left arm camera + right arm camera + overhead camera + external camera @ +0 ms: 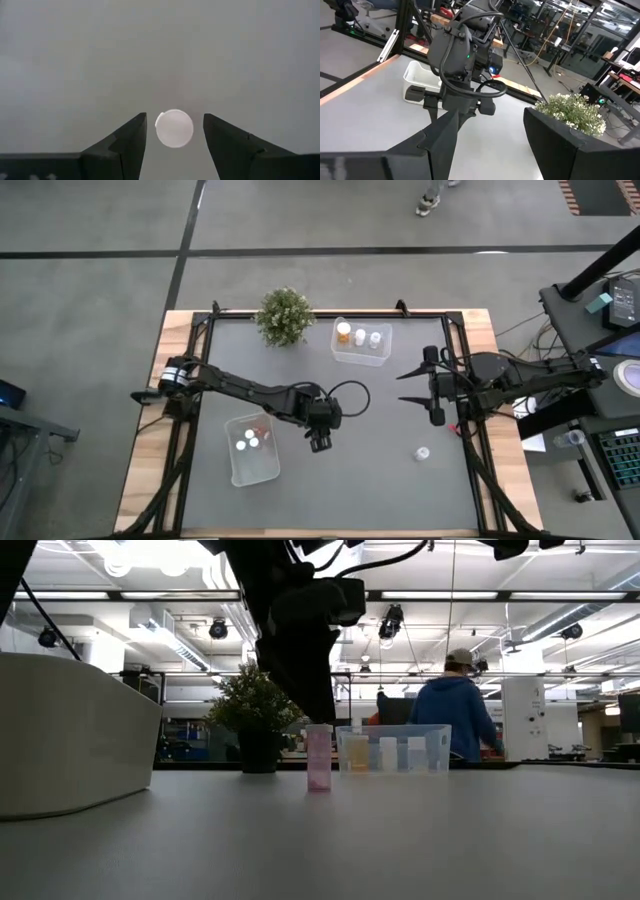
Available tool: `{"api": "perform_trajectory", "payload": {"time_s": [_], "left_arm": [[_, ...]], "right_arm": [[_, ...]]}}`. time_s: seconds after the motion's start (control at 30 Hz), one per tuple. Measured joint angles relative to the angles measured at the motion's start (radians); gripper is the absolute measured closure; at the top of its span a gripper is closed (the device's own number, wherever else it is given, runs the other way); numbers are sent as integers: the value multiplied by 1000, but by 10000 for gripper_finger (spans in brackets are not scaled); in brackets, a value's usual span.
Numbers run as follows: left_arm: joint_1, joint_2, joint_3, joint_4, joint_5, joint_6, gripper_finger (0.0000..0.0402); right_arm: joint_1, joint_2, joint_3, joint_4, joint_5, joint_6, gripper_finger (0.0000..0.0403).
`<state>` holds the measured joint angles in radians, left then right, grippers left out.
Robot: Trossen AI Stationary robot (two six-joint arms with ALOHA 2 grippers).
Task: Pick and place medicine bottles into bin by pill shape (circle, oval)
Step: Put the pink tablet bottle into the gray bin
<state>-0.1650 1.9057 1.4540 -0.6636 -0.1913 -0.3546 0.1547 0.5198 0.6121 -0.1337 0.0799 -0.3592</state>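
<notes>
Item: left hand (174, 131), fingers spread, poised directly over a pink medicine bottle (319, 757) standing upright mid-tabletop (380, 470), at 3 o'clock of the near bin (251, 450); judged light, rigid, smooth-sided and easily tipped, best pinched across the body under its cap; right hand (485, 130) spread, idle.

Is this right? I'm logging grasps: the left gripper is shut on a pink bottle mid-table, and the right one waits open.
Not quite. The left gripper is open, its fingers on either side of the bottle's white cap with gaps showing in the left wrist view. The low view shows the pink bottle standing on the table. The right gripper does wait open.
</notes>
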Motion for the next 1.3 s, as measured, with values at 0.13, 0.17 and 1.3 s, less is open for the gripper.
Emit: {"api": "perform_trajectory", "payload": {"time_s": [0.13, 0.17, 1.3], "left_arm": [[2, 9, -2, 1, 1, 0, 221], [2, 9, -3, 0, 1, 0, 221], [1, 8, -42, 55, 7, -6, 305]], "right_arm": [[0, 0, 0, -4, 0, 0, 184], [0, 0, 0, -4, 0, 0, 184], [0, 0, 0, -10, 1, 0, 184]]}}
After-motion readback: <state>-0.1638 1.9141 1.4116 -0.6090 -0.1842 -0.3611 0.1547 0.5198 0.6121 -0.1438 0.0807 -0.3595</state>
